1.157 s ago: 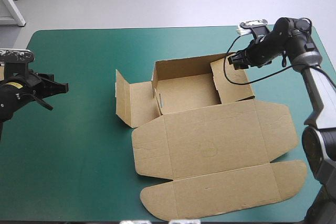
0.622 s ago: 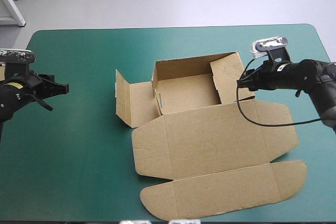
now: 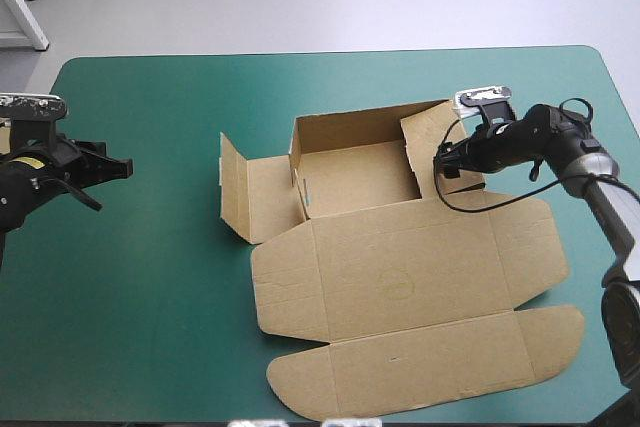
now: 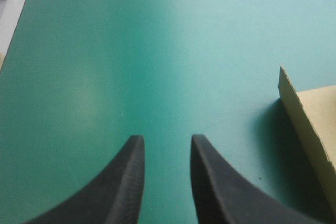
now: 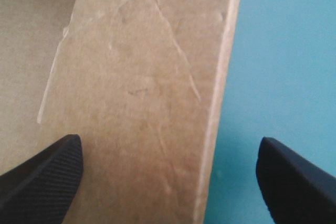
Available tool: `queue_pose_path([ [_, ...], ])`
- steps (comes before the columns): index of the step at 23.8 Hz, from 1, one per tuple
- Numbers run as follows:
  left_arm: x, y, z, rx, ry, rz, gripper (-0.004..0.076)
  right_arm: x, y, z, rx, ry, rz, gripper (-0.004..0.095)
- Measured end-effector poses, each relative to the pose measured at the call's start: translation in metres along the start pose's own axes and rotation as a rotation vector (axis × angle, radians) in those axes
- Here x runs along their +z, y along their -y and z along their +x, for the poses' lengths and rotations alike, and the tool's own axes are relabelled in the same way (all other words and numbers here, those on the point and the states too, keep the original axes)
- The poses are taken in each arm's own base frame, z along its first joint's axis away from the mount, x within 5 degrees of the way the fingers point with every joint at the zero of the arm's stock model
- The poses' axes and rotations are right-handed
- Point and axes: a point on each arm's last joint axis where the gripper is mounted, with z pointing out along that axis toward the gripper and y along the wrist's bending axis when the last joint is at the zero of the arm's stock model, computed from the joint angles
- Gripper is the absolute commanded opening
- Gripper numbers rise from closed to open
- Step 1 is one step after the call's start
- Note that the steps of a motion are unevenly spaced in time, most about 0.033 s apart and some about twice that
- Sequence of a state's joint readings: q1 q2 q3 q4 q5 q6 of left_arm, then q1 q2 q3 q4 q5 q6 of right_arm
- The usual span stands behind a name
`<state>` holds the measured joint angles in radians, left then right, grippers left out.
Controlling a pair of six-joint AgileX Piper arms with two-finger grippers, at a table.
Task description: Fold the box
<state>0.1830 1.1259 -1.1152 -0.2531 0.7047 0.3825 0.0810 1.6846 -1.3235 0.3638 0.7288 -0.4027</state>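
Box (image 3: 400, 267) at middle of counter (image 3: 150, 327), part-formed. Tray section open upward, back wall upright. Left flap (image 3: 255, 197) splayed outward from box. Lid panel (image 3: 420, 357) flat on box's near side.

Right tool (image 3: 442, 162) at box's right flap (image 5: 142, 93), fingers spread wide, flap's edge between them.

Left tool (image 3: 118, 167) well apart, off box's left side, fingers narrowly parted, holding nothing.

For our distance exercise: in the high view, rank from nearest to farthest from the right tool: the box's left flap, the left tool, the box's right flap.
1. Raised brown cardboard right flap, at the right tool.
2. Upright brown cardboard left flap, across the box.
3. Black-fingered left tool, at the table's left.
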Motion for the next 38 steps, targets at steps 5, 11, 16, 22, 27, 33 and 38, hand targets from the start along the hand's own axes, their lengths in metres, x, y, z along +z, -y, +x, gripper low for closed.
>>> queue_pose_path([
  [5, 0.0, 0.0, 0.0, 0.002, 0.0, 0.001, 0.0223, 0.012, 0.003, -0.01, 0.004, -0.034, -0.016, 0.0607],
  [11, 0.0, 0.0, 0.0, 0.007, 0.0, 0.001, 0.0223, 0.026, 0.006, -0.011, 0.001, -0.097, -0.034, 0.0237],
  [16, 0.0, 0.001, 0.0, 0.005, 0.0, 0.006, 0.0223, 0.023, 0.009, -0.016, -0.032, -0.087, -0.001, -0.0009],
  [22, 0.0, 0.001, 0.0, 0.0, 0.001, 0.013, 0.0223, 0.023, 0.015, -0.017, 0.018, -0.099, 0.069, -0.0004],
  [27, 0.0, 0.002, 0.0, -0.009, 0.003, 0.02, 0.0153, 0.008, 0.016, -0.04, 0.081, 0.006, 0.023, -0.0005],
  [33, 0.0, 0.001, -0.002, -0.005, 0.02, 0.009, 0.0113, -0.036, 0.041, -0.072, 0.143, 0.175, -0.034, -0.0005],
  [38, 0.015, -0.004, -0.002, 0.006, 0.01, -0.013, 0.0113, -0.068, 0.045, -0.084, 0.142, 0.258, -0.07, -0.0005],
])
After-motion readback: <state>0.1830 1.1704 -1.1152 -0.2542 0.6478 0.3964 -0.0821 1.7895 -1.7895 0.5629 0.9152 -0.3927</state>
